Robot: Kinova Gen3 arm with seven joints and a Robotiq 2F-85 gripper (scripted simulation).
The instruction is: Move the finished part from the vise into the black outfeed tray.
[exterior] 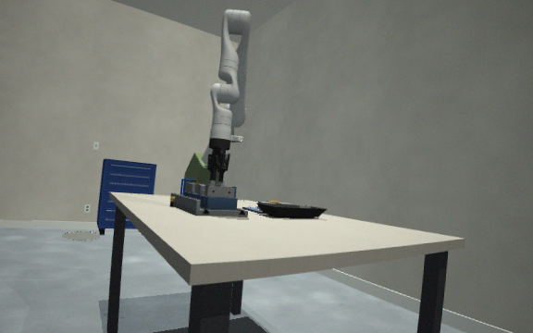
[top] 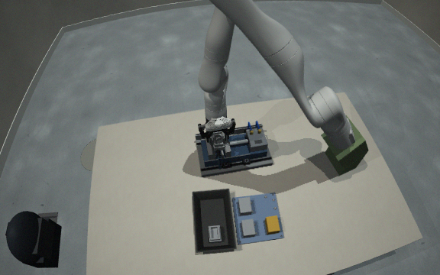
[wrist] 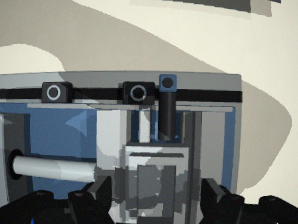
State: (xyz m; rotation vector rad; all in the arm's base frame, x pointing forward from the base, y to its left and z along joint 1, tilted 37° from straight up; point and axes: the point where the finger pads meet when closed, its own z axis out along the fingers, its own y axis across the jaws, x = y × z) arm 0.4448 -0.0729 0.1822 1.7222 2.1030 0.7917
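The finished part (top: 216, 138) (wrist: 157, 171), a grey block with a pocket on top, sits in the blue vise (top: 243, 153) (exterior: 206, 202) (wrist: 47, 132) at the table's middle. My gripper (top: 218, 143) (exterior: 218, 178) (wrist: 156, 191) is lowered straight down over the part, with its dark fingers standing open on either side of it. The black outfeed tray (top: 194, 221) (exterior: 291, 209) lies in front of the vise. One pocketed block (top: 215, 233) lies at the tray's near end; the rest of the tray floor is bare.
A blue fixture plate (top: 260, 214) with two grey blocks and a yellow block (top: 273, 224) lies right of the tray. The arm's green base (top: 346, 153) stands at the table's right. A blue cabinet (exterior: 125, 191) stands behind the table.
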